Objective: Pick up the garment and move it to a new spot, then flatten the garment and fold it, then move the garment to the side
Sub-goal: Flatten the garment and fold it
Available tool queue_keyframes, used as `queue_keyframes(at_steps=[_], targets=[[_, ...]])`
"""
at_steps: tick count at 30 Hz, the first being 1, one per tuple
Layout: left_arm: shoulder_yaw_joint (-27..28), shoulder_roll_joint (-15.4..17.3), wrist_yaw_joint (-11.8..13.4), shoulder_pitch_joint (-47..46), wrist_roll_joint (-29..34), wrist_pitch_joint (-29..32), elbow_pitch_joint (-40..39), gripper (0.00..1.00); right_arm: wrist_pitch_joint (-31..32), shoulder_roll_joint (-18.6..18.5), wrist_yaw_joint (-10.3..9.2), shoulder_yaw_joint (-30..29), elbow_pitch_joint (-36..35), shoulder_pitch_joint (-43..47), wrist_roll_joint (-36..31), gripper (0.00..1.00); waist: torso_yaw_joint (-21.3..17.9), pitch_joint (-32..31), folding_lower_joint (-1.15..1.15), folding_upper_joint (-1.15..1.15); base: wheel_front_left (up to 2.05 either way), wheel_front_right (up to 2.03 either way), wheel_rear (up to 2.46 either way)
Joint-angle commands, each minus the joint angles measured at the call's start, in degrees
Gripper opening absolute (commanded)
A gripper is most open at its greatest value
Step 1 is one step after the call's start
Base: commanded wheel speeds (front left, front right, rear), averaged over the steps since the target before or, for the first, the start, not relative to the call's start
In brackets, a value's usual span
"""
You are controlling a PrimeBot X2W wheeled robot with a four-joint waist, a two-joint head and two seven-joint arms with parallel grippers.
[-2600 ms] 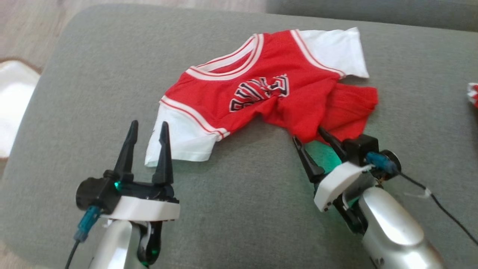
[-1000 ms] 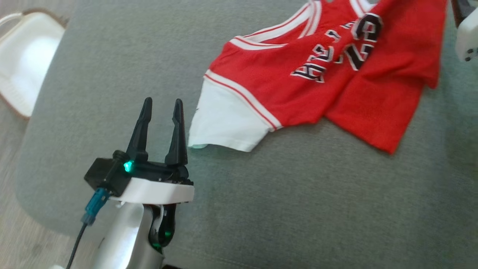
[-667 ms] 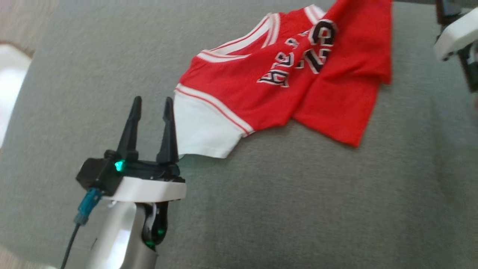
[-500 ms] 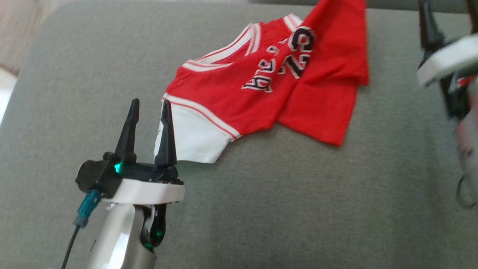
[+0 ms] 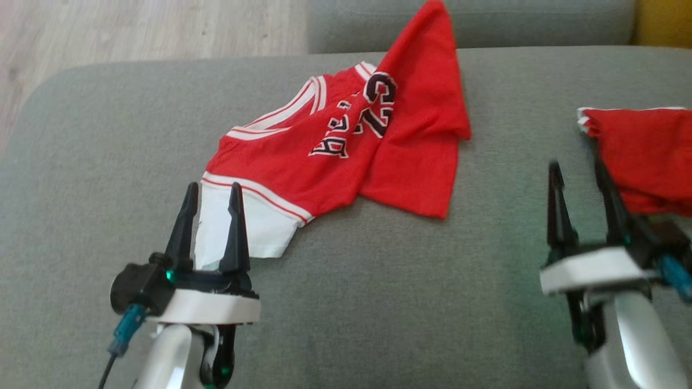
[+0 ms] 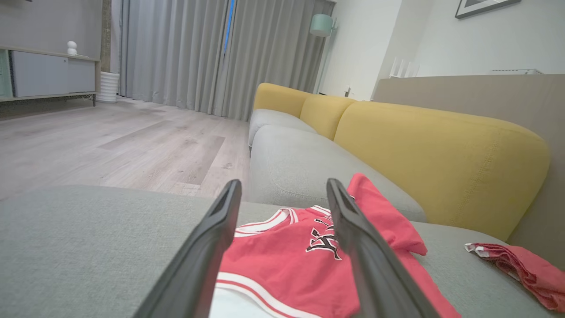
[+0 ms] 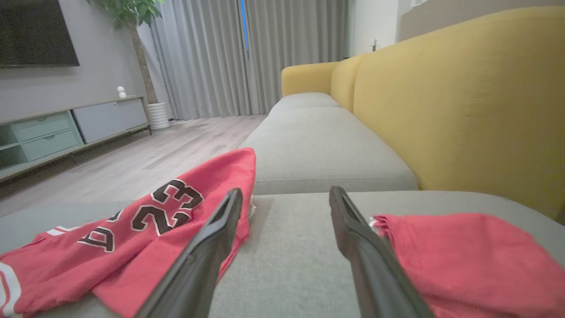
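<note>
Grey upholstery is seen across the work area: a broad seat cushion (image 5: 378, 302) of a sofa, backed by a yellow backrest (image 6: 432, 154). A pale wooden floor (image 6: 110, 145) is seen beyond the cushion, closed off by long grey curtains (image 6: 198, 53). A low cabinet (image 7: 66, 128) is set against the wall under a dark television (image 7: 35, 33), with a potted plant (image 7: 132, 13) beside the curtains and a floor lamp (image 6: 321, 24) near the far corner.

A red basketball jersey (image 5: 335, 156) is spread unevenly on the cushion, rumpled, with the number 23 turned upward. Its far red corner is laid over the cushion's back edge. Its white sleeve (image 5: 254, 227) is turned toward the robot.

The left gripper (image 5: 212, 189) is held at that sleeve with its fingers spread apart and nothing clasped; the sleeve's edge is seen between and under them, though contact cannot be told. The right gripper (image 5: 574, 162) is held well to the right of the jersey, fingers likewise parted and empty, bare cushion between them. A second red garment (image 5: 643, 151) is bunched just beside its outer finger.
</note>
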Motion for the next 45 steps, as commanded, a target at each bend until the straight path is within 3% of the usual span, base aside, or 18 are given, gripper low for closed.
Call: queue_keyframes(at_steps=[1, 6, 14, 21, 25, 30, 36, 43, 44, 45], targets=[[2.09, 0.43, -0.16, -0.55, 0.38, -0.28, -1.16, 1.0, -0.53, 0.13, -0.04, 1.18, -2.82, -0.32, 0.66, 1.0, -0.63, -0.7, 0.01, 0.0, 0.0, 0.0, 0.0], [2.22, 0.43, -0.21, 0.07, 0.02, -0.28, 0.4, 1.0, -0.53, 0.19, -0.04, 3.23, -4.46, 4.41, 4.1, 1.0, -1.24, -1.03, 0.01, 0.0, 0.0, 0.0, 0.0], [2.4, 0.43, 0.44, -0.39, 0.95, -0.28, 2.33, 1.0, -0.53, 0.2, -0.04, 3.99, -5.07, 3.87, 4.25, 1.0, -1.46, -0.86, 0.01, 0.0, 0.0, 0.0, 0.0], [2.29, 0.43, 4.49, -2.45, 3.94, -0.28, 12.28, 1.0, -0.53, 0.21, -0.04, 4.76, -5.02, 3.76, 4.26, 1.0, -1.65, 0.23, 0.01, 0.0, 0.0, 0.0, 0.0], [4.91, 0.5, 7.32, -5.17, 4.1, -0.28, 17.47, 1.0, -0.53, 0.21, -0.04, 5.67, -5.1, 3.56, 4.52, 1.0, -2.18, 1.4, 0.01, 0.0, 0.0, 0.0, 0.0], [5.81, 1.77, 8.68, -8.01, 5.12, -0.28, 23.39, 1.0, -0.53, 0.21, -0.04, 6.07, -5.27, 3.2, 4.89, 1.0, -2.83, 2.63, 0.01, 0.0, 0.0, 0.0, 0.0], [6.38, 3.28, 9.25, -12.42, 4.79, 0.9, 33.18, 1.0, -0.53, 0.21, -0.04, 6.16, -5.49, 2.58, 5.17, 1.0, -3.8, 4.47, 0.01, 0.0, 0.0, 0.0, 0.0], [5.11, 3.37, 6.59, -15.22, 3.87, 4.96, 40.88, 1.0, -0.53, 0.21, -0.04, 5.67, -5.47, 2.47, 5.47, 1.0, -4.0, 5.16, 0.01, 0.0, 0.0, 0.0, 0.0], [5.01, 3.31, 6.36, -15.49, 3.71, 5.2, 41.51, 0.5, -0.53, 0.21, -0.04, 5.6, -5.38, 2.44, 5.51, 1.0, -3.92, 5.18, 0.01, 0.0, 0.0, 0.0, 0.0], [4.87, 3.21, 6.0, -15.72, 3.55, 5.29, 42.02, 0.22, -0.53, 0.21, -0.04, 5.64, -5.18, 2.38, 5.55, 1.0, -3.78, 5.18, 0.01, 0.0, 0.0, 0.0, 0.0]])
